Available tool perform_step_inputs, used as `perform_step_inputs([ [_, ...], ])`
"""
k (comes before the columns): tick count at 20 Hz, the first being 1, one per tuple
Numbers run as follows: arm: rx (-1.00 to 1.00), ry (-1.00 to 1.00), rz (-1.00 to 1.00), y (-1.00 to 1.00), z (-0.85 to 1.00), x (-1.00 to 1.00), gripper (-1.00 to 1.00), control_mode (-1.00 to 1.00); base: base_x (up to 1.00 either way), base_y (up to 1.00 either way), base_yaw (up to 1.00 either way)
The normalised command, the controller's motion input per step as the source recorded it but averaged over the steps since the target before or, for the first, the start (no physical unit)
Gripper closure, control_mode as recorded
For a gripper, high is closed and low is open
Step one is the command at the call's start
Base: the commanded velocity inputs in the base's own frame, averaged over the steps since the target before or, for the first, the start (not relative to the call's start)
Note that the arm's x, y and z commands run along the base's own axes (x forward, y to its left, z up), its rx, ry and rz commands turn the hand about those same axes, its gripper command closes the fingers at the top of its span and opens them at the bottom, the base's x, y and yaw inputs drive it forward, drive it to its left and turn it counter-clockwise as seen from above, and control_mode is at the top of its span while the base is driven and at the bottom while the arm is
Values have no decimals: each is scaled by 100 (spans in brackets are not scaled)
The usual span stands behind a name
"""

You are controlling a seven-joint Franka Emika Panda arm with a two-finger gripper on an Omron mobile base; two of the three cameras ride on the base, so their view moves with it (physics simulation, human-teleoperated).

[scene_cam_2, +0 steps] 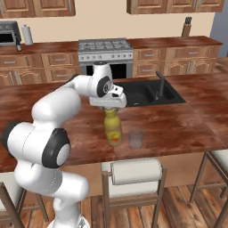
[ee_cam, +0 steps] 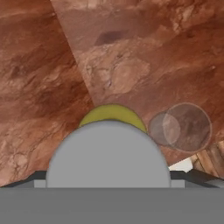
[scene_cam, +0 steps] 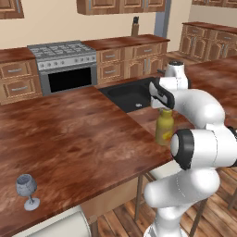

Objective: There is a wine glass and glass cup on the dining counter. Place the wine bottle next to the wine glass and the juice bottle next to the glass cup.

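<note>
The mustard-yellow juice bottle (scene_cam: 164, 128) (scene_cam_2: 113, 130) stands upright on the reddish-brown dining counter (scene_cam: 78, 139) (scene_cam_2: 187, 124), near its front edge. Just to its right in the right base view stands the clear glass cup (scene_cam_2: 136, 137) (ee_cam: 183, 127), close to the bottle but apart from it. My gripper (scene_cam: 165, 109) (scene_cam_2: 110, 108) is closed around the bottle's cap, pointing down. In the hand view the pale cap covers the bottle's yellow shoulder (ee_cam: 112, 114). The wine glass (scene_cam: 27, 189) stands far off at the counter's near left corner. The wine bottle is out of view.
A black sink (scene_cam: 129, 95) (scene_cam_2: 142, 93) with a dark faucet (scene_cam_2: 159, 84) is set into the counter just behind the bottle. Stools with white cushions (scene_cam_2: 136, 171) stand along the front edge. A stove (scene_cam: 65, 65) and wall cabinets lie beyond.
</note>
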Motion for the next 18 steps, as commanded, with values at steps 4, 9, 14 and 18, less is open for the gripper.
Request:
perform_step_inputs([
  [4,0,0,4,-19,-24,14,100,-100,0,0,0],
  [9,0,1,2,-12,-37,7,100,-100,0,0,0],
  [14,0,1,1,-8,-41,6,100,-100,0,0,0],
  [18,-1,3,1,-2,-44,8,100,-100,0,0,0],
])
